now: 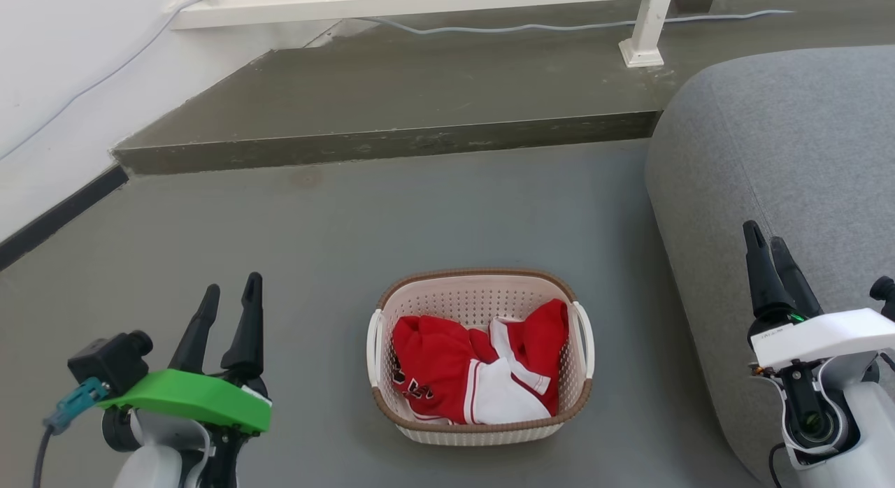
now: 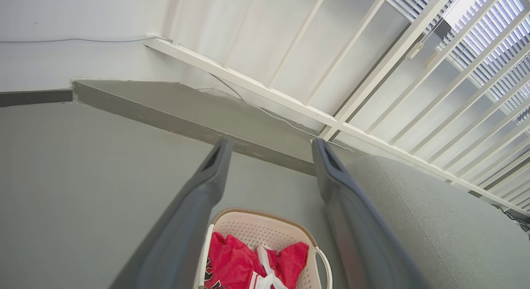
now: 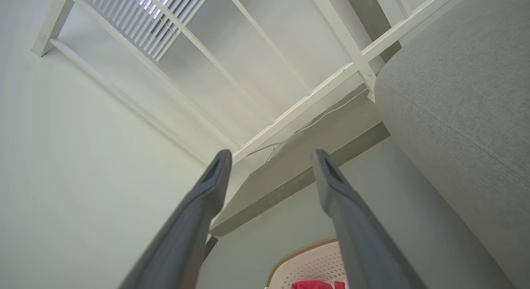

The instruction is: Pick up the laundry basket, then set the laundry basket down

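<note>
While the laundry basket (image 1: 478, 297) sat on the grey floor (image 1: 391, 222) between the two arms, a red and white garment (image 1: 461, 369) bunched inside hid its bottom. The dark print on the cloth was too crumpled to read. The left gripper (image 1: 233, 284) hung well apart from the basket, jaws parted and empty. The right gripper (image 1: 765, 235) stood before the grey sofa (image 1: 790, 159), jaws likewise apart. Both wrist views cut the basket off at their bottom edge.

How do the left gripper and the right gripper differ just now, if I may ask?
The left gripper wears a green cover, the right gripper a white cover. The left hangs over bare floor, the right by the grey sofa. Both are open, empty, flanking the laundry basket.
</note>
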Robot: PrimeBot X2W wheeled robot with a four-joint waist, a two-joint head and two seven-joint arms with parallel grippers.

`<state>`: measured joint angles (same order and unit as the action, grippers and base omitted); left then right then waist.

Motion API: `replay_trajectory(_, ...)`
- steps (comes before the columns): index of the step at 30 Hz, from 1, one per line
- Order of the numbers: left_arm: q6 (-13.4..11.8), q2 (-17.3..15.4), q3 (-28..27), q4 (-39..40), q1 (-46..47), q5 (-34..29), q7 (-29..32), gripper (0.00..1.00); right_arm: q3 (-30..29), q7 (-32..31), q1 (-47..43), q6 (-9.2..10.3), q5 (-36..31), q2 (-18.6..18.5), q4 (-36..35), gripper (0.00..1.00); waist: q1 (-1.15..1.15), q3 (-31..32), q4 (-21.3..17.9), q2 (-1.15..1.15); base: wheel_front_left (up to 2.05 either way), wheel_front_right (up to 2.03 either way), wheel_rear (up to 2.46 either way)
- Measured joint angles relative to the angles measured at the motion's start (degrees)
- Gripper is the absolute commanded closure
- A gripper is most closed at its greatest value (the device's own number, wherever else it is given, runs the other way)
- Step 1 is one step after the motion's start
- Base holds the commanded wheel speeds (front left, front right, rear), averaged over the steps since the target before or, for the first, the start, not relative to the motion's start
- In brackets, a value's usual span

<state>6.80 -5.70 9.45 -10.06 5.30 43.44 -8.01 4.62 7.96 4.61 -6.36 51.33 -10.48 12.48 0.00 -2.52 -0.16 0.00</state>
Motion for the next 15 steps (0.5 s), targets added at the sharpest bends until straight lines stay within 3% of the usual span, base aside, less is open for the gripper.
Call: replay_trajectory(15,0.0,1.23,0.91,1.34,0.63,-11.09,-2.72,0.0,0.74,2.65,0.86,1.0,-10.27,0.05,0.6,0.0,0.0,-0.17,-0.21,0.0,0.0,0.0,0.0)
